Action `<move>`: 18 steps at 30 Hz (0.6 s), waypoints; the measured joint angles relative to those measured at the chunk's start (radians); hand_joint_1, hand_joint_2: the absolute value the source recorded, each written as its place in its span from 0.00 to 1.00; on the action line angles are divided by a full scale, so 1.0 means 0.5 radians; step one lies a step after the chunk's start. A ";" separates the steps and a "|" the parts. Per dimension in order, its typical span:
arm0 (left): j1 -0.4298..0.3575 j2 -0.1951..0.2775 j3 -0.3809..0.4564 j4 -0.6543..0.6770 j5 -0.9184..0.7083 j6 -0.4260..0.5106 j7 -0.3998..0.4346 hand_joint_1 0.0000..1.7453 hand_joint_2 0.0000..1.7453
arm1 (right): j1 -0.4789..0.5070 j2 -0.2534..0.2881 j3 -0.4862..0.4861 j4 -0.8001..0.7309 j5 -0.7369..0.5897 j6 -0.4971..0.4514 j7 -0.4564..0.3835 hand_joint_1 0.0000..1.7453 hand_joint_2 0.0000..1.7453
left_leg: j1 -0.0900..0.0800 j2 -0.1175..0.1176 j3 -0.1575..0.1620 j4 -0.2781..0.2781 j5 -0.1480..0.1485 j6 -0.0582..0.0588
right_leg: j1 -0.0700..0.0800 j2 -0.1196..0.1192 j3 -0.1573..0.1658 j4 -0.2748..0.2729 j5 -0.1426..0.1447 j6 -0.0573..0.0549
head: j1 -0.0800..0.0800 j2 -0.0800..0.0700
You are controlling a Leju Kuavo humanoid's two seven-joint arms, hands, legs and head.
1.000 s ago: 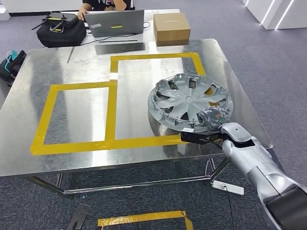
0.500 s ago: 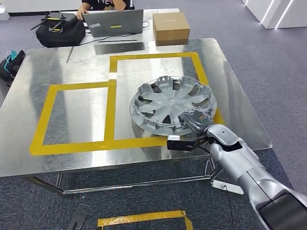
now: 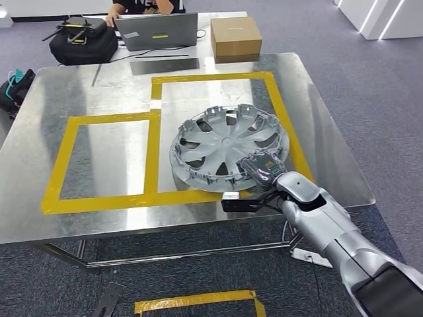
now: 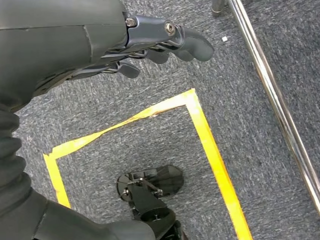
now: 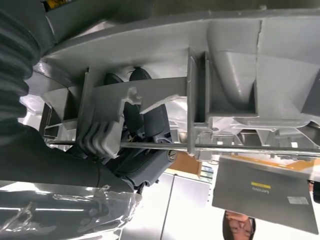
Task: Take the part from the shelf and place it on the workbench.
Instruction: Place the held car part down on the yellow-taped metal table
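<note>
The part is a silver wheel cover (image 3: 227, 142), inner side up, hovering slightly tilted over the steel workbench (image 3: 100, 99) inside the right-hand yellow tape square (image 3: 155, 132). My right hand (image 3: 262, 168) grips its near rim; the right wrist view shows dark fingers (image 5: 145, 135) wrapped around the cover's ribbed rim (image 5: 196, 75). My left hand (image 4: 151, 42) hangs over the grey carpet with its fingers loosely extended and nothing in them.
A second yellow tape square (image 3: 65, 158) marks the bench's left half. Beyond the bench stand a laptop (image 3: 157, 30), a cardboard box (image 3: 235, 36) and a black bag (image 3: 82, 43), with a person behind the laptop. Yellow tape (image 3: 199, 300) lies on the carpet below the bench.
My right arm has carried the wheel cover leftward across the bench, from the right edge of the tape square toward its middle. The cover sits lower over the surface.
</note>
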 joint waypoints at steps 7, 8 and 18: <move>0.008 0.000 -0.004 0.000 -0.005 0.002 0.005 0.00 1.00 | -0.010 -0.010 0.008 0.001 -0.023 0.040 0.022 0.00 1.00 | 0.000 0.000 0.000 0.000 0.000 0.000 | 0.000 0.000 0.000 0.000 0.000 0.000 | 0.000 0.000; 0.008 0.000 -0.010 0.000 -0.012 0.005 0.010 0.00 1.00 | -0.012 -0.010 0.008 0.001 -0.030 0.050 0.015 0.00 1.00 | 0.000 0.000 0.000 0.000 0.000 0.000 | 0.000 0.000 0.000 0.000 0.000 0.000 | 0.000 0.000; 0.007 0.000 -0.053 0.000 -0.030 0.014 0.034 0.00 1.00 | -0.022 -0.011 0.023 0.007 -0.046 0.080 -0.007 0.00 1.00 | 0.000 0.000 0.000 0.000 0.000 0.000 | 0.000 0.000 0.000 0.000 0.000 0.000 | 0.000 0.000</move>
